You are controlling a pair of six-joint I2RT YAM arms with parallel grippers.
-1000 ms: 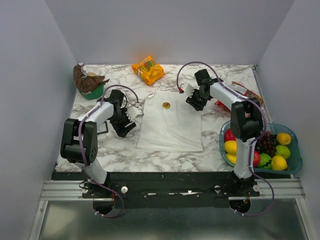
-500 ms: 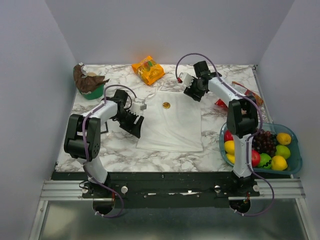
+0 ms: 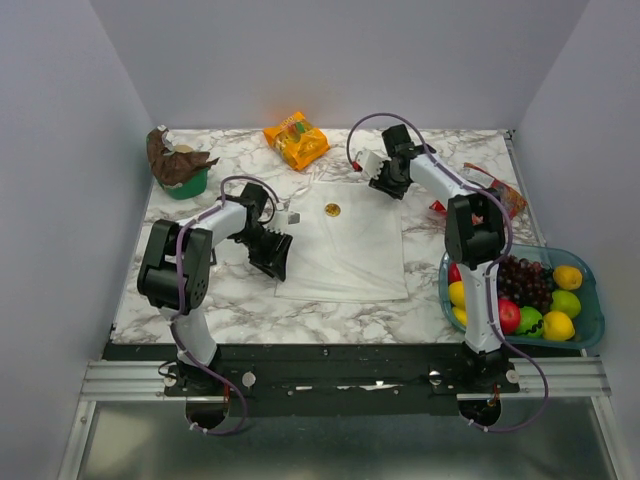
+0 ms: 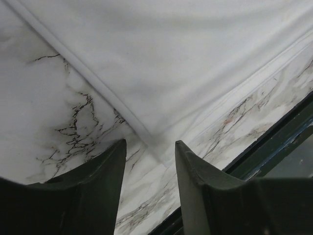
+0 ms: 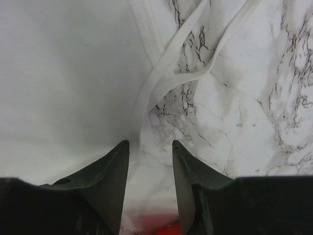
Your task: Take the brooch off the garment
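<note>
The white garment (image 3: 345, 250) lies flat in the middle of the marble table. The small golden brooch (image 3: 332, 210) sits on its upper part, apart from both grippers. My left gripper (image 3: 276, 256) is at the garment's near left corner. In the left wrist view that gripper (image 4: 149, 144) is open, with the hemmed corner of the garment (image 4: 186, 63) just ahead of its fingertips. My right gripper (image 3: 386, 179) is at the far right shoulder. In the right wrist view it (image 5: 150, 143) is open over the garment (image 5: 63, 73) edge, below the crossed straps (image 5: 164, 76). The brooch shows in neither wrist view.
An orange snack bag (image 3: 296, 140) lies at the back. A green bowl with brown stuffing (image 3: 178, 165) stands at the back left. A red packet (image 3: 492, 192) lies right of the garment, and a blue fruit tray (image 3: 590, 318) sits at the right. The table's dark front edge (image 4: 274, 142) runs close to my left gripper.
My left gripper has swung from the garment's left side down to its near left corner. My right gripper has moved back to the far right strap.
</note>
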